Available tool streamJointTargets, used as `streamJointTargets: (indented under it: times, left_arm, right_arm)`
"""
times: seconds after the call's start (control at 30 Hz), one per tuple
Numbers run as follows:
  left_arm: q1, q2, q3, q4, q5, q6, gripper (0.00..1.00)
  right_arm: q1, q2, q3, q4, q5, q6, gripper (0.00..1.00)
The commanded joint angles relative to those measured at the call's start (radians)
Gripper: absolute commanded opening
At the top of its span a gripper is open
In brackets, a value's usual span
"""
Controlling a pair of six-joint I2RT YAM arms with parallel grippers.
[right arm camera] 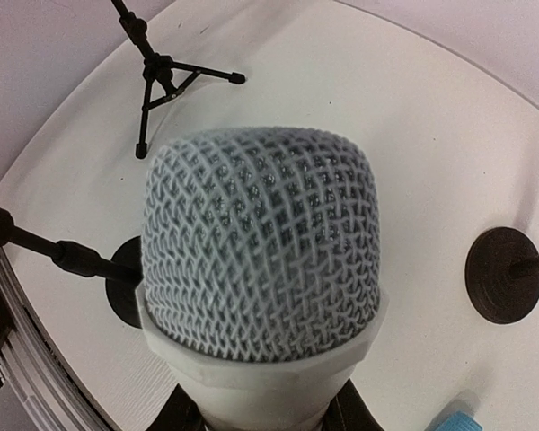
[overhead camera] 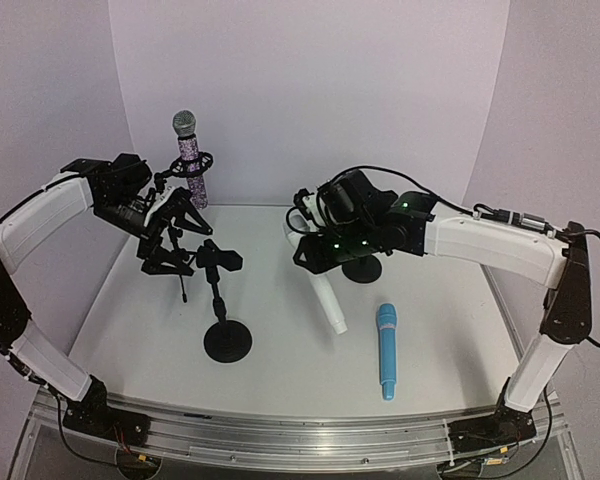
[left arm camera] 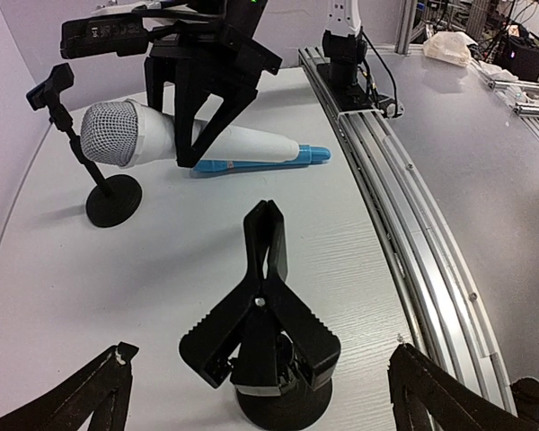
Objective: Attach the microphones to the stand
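Right hand (overhead camera: 318,256): clamped on white microphone (overhead camera: 328,298), frame centre.
Left hand (left arm camera: 261,352): spread apart, holding nothing.
Purple microphone (overhead camera: 190,160): upright in stand (overhead camera: 206,160), upper left.
Blue microphone (overhead camera: 386,352): flat on worktop (overhead camera: 280,372), lower right.

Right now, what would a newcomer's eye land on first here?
The white microphone, clamped in the right gripper over mid-table, its mesh head filling the right wrist view. Then the glittery purple microphone standing upright in a stand at the back left, and the light blue microphone lying flat at front right.
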Motion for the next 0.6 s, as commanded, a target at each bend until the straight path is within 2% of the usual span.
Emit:
streamJointTargets:
  times: [0.0, 0.57]
  left_arm:
    - [-0.016, 0.037, 0.068, -0.068, 0.034, 0.069, 0.99]
    - [-0.044, 0.062, 0.089, -0.082, 0.036, 0.085, 0.78]
  right_arm:
    - [-0.005, -0.048, 0.006, 0.065, -0.008, 0.002, 0.00]
    - [-0.004, -0.055, -0.008, 0.071, -0.005, 0.011, 0.00]
